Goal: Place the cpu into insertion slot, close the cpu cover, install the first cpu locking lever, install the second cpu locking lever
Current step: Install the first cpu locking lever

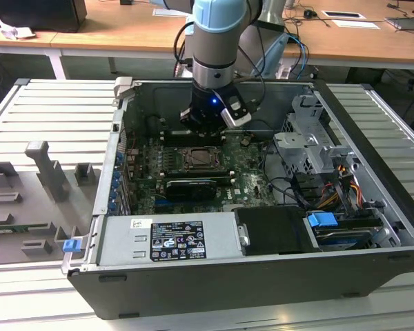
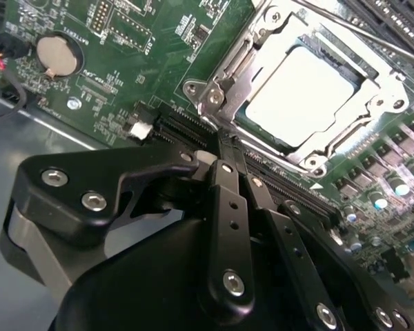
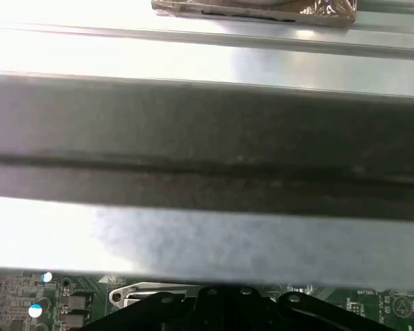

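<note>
Gripper (image 2: 224,148) is nearest the lens in the second wrist view: black fingers pressed together at the tips, nothing between them, tips just off the corner of the socket.

CPU (image 2: 300,93) sits flat in the insertion slot (image 2: 372,72), pale metal top up. So step one looks done. CPU cover (image 2: 228,65) appears folded down: silvery frame lies around the chip, chip showing through the central cut-out. Cover probably closed, though I can't confirm it's fully seated.

Levers: a thin bright rod (image 2: 362,34) runs along one far edge of the socket; can't tell whether it's latched. Near the closest corner I can't make out a second lever clearly. My read: placement and cover done, lever work in hand or left.

Orientation: chip is square, no real long axis. Edges line up with the socket frame, square to the green motherboard (image 1: 252,176).

Exterior view: arm reaches down into the open PC case (image 1: 372,227), gripper (image 1: 205,127) hovering just behind the socket (image 1: 201,158), mid-board.
</note>
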`<state>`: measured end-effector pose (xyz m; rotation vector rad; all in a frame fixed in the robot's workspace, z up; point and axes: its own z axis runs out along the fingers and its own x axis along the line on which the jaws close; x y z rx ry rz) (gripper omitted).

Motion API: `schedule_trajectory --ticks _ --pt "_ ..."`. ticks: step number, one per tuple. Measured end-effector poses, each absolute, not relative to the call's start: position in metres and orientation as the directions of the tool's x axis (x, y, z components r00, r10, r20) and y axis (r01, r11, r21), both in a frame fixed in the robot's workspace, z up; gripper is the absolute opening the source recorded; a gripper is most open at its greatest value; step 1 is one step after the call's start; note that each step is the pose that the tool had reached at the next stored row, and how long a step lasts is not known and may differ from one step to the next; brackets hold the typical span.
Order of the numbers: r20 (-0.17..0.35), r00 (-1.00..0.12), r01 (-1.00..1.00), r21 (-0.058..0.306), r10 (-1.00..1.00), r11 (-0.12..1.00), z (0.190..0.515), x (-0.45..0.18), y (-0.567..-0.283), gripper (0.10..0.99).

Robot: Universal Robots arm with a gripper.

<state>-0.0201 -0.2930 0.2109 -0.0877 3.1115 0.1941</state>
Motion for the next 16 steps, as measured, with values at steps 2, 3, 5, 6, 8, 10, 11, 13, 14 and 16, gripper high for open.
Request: schedule_trajectory --ticks 2,3,5,6,8,10,11,13,14,16 --pt "-0.026 -0.998 -0.058 0.124 -0.055 0.991 0.213 -0.02 -0.293 0.106" --pt "-0.026 -0.998 -0.058 0.124 -0.055 0.991 0.213 -0.02 -0.293 0.106" --pt "-0.026 -0.998 -0.058 0.124 -0.055 0.991 0.213 -0.02 -0.295 0.106" --pt "-0.026 -0.998 -0.058 0.124 -0.055 0.991 0.213 -0.02 -0.296 0.106" --pt "-0.026 -0.998 -0.058 0.124 -0.055 0.991 0.213 -0.02 -0.298 0.106" --pt "-0.026 -0.998 -0.058 0.124 -0.055 0.991 0.213 -0.02 -0.301 0.106" --pt "-0.026 -0.998 -0.057 0.124 -0.055 0.991 0.213 -0.02 -0.302 0.106" --pt "-0.026 -0.998 -0.058 0.124 -0.055 0.991 0.213 -0.02 -0.304 0.106" --pt "-0.026 -0.998 -0.058 0.124 -0.055 0.991 0.213 -0.02 -0.306 0.106" --pt "-0.026 -0.998 -0.058 0.124 -0.055 0.991 0.213 -0.02 -0.306 0.106"
